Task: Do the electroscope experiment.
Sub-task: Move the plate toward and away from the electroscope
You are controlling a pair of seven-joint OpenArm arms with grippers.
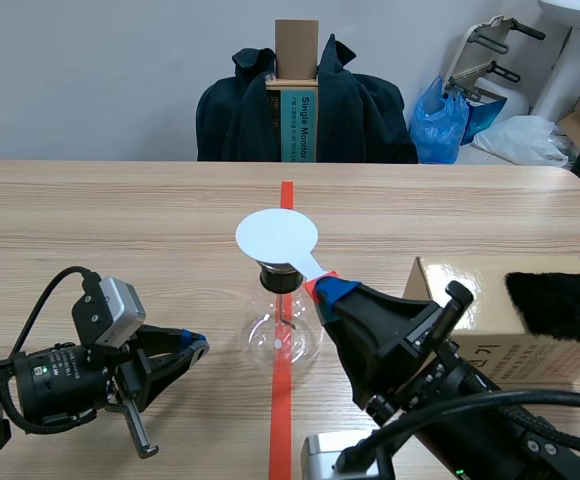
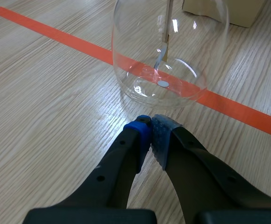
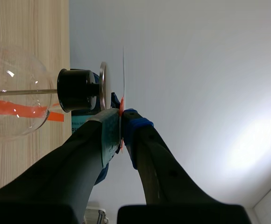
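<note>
Lower right of the scene view: a brown cardboard box with a black furry cloth on top, on the light wooden bench. Top centre, behind the bench, a chair draped with a dark jacket, and a blue plastic bag right of it.

We see the round clear glass flask with black stopper at centre, on the tape line.

The right arm enters from the lower right, its bulk between box and flask. The right end effector is clamped on the orange-red handle of a thin white round disc. The disc is flat over the stopper, just apart from the metal plate.

The left arm lies low at lower left. The left end effector is fully closed, pads together, gripping nothing, its tip just beside the flask's base.
</note>
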